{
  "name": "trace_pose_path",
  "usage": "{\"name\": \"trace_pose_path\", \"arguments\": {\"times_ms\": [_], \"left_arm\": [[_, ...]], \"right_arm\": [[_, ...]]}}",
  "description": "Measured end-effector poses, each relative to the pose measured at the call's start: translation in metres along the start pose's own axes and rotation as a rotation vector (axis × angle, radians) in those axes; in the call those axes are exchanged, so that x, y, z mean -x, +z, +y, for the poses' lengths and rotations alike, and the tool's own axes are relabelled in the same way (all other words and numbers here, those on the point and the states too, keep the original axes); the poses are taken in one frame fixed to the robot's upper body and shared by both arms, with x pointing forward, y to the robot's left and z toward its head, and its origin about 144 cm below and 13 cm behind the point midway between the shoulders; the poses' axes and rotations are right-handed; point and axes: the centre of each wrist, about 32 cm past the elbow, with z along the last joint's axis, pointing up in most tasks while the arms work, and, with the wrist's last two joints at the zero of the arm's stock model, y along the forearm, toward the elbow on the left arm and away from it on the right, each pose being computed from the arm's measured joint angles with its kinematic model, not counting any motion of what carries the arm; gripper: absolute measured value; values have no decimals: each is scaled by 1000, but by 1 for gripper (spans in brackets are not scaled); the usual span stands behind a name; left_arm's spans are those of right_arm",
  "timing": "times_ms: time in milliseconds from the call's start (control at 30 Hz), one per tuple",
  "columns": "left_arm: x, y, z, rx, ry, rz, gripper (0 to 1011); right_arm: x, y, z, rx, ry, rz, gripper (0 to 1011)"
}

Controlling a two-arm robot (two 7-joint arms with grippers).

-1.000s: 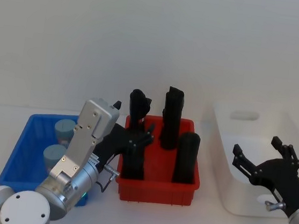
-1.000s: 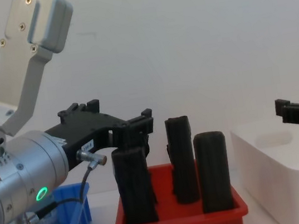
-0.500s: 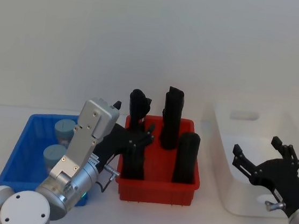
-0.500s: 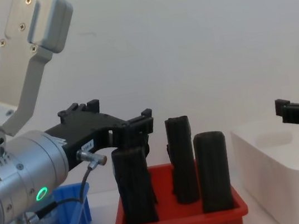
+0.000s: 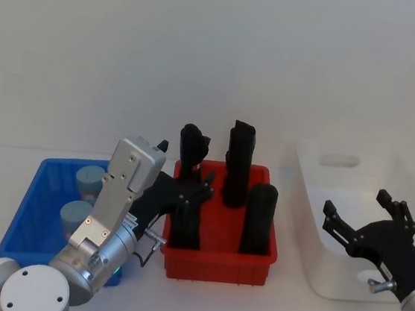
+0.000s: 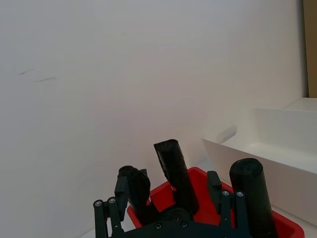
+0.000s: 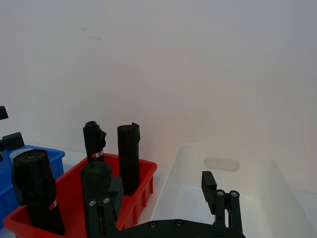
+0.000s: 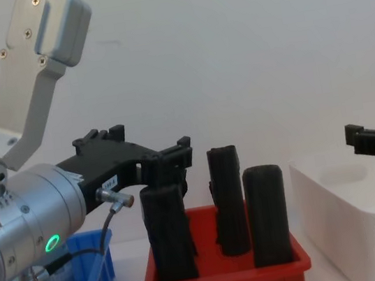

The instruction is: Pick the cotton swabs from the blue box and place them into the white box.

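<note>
Nothing moved. Cotton swabs (image 5: 88, 179): 2 jars, grey-blue lids, in blue box (image 5: 41, 190). L gripper (image 5: 198, 188), R gripper (image 5: 356, 203): jaws wide.

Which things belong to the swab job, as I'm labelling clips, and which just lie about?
Job: cotton swabs, blue box, white box, left gripper by the red bin, right gripper near the white box.
Lying about: red bin, black rolls standing in it.

Upright in the low bright-blue plastic box (image 5: 38, 196) stand a grey-lidded clear cotton swabs jar (image 5: 88, 179) and a second jar (image 5: 74, 218); the open-topped white plastic box (image 5: 307, 212) sits well apart, rightward.
</note>
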Motion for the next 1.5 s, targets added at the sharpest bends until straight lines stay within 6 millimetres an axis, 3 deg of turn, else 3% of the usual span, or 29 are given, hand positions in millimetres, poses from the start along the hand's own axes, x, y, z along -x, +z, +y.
{"name": "trace_pose_path", "arguments": {"times_ms": [1500], "left_arm": [[0, 0, 0, 0, 0, 0, 1003]], "right_arm": [[0, 0, 0, 0, 0, 0, 1002]]}}
